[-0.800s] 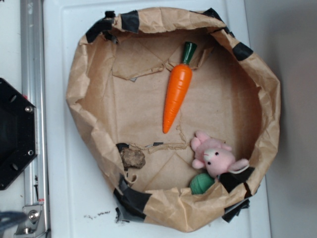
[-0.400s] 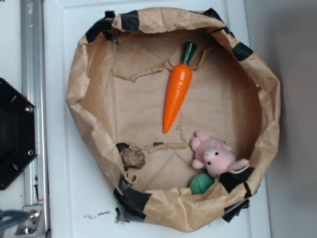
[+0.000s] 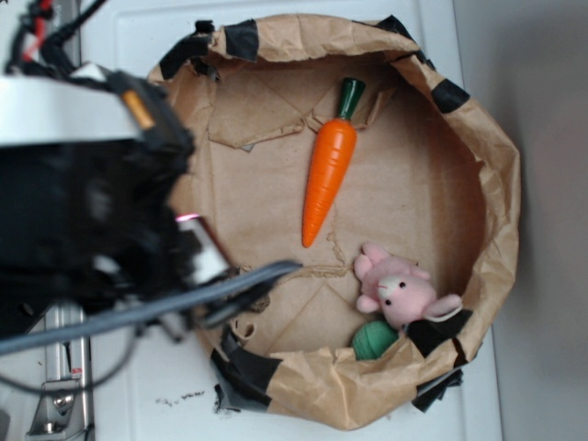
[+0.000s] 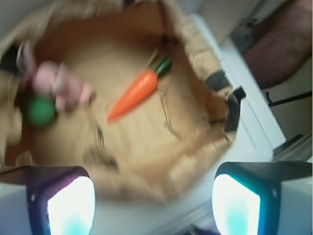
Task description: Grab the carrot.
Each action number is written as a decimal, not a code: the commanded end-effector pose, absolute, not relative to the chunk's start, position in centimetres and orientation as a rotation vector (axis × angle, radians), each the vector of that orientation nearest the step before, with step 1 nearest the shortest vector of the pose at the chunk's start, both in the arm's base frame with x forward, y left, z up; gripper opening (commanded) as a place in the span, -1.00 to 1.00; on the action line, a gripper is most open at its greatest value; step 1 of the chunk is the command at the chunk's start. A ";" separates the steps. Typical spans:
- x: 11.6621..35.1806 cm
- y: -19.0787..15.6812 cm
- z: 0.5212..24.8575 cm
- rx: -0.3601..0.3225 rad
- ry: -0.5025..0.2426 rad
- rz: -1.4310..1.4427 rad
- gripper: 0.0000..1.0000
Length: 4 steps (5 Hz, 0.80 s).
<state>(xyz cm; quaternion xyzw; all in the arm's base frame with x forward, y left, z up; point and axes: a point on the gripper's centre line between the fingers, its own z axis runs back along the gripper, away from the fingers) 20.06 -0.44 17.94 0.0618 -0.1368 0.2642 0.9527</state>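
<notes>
The orange carrot (image 3: 328, 175) with its dark green cap lies flat on the brown paper in the upper middle of the paper basin, tip toward the front. In the blurred wrist view the carrot (image 4: 135, 93) lies ahead of my gripper (image 4: 154, 205) and well apart from it. The gripper is open, its two fingers wide apart with nothing between them. In the exterior view my blurred black arm (image 3: 92, 211) covers the left side, over the basin's left rim, left of the carrot.
The crumpled brown paper basin (image 3: 496, 184) with black tape patches rests on a white surface (image 3: 119, 404). A pink plush bunny (image 3: 401, 292) and a green ball (image 3: 372, 340) sit at its lower right wall. Cables run along the arm.
My arm has swung into the exterior view from the left, now hiding the basin's left rim and the brown lump. The carrot, bunny and ball have not moved.
</notes>
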 end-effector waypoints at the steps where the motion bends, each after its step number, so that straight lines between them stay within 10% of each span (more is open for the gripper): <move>1: 22.7 -0.7 16.0 0.074 -0.375 0.616 1.00; 3: 22.7 -0.7 16.0 0.074 -0.375 0.616 1.00; 4: 24.4 2.7 11.0 0.138 -0.403 0.731 1.00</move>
